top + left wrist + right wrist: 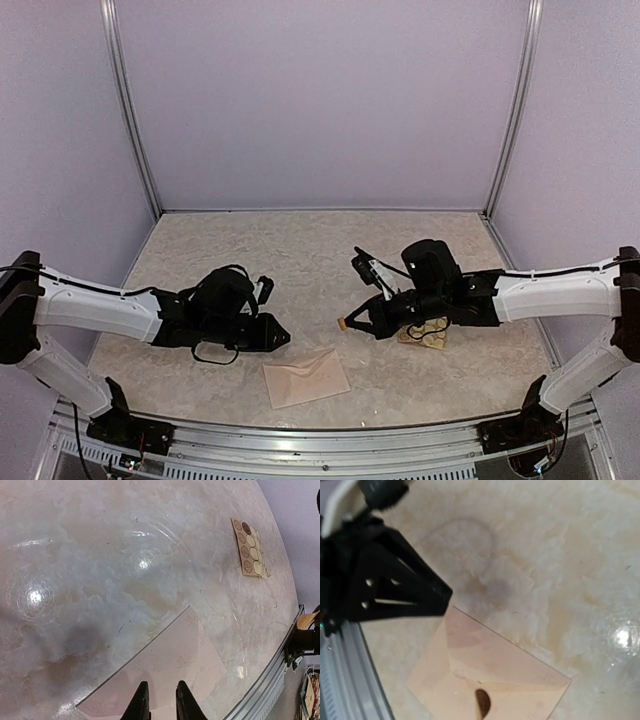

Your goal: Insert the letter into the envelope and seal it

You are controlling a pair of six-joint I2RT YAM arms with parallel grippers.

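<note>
Main worry here is the sticker (342, 324). The right end effector (349, 322) is clenched on a small tan piece, which I take to be a seal peeled off the sticker sheet (251, 547), and adhesive that small could just as easily stay on the finger pads as on paper. If it lands off the tip of the flap, it won't bridge flap and body, and the thing isn't really sealed.

Second worry: the envelope (305, 377) lies flat on the glossy marbled counter (300, 250), near its front edge and between the two arms, and a push from the side would probably make it skate. The left end effector (163, 706) hangs right over its near corner with a narrow gap between the jaws and nothing in them. I can't tell if the tips touch the paper, so don't count on it being pinned. Both arms are aimed at the same small spot, so a bump is possible too.

Contents: the flap looks folded down in the right wrist view, so the inside is hidden. No letter is lying loose anywhere, so my guess is it's in there.
</note>
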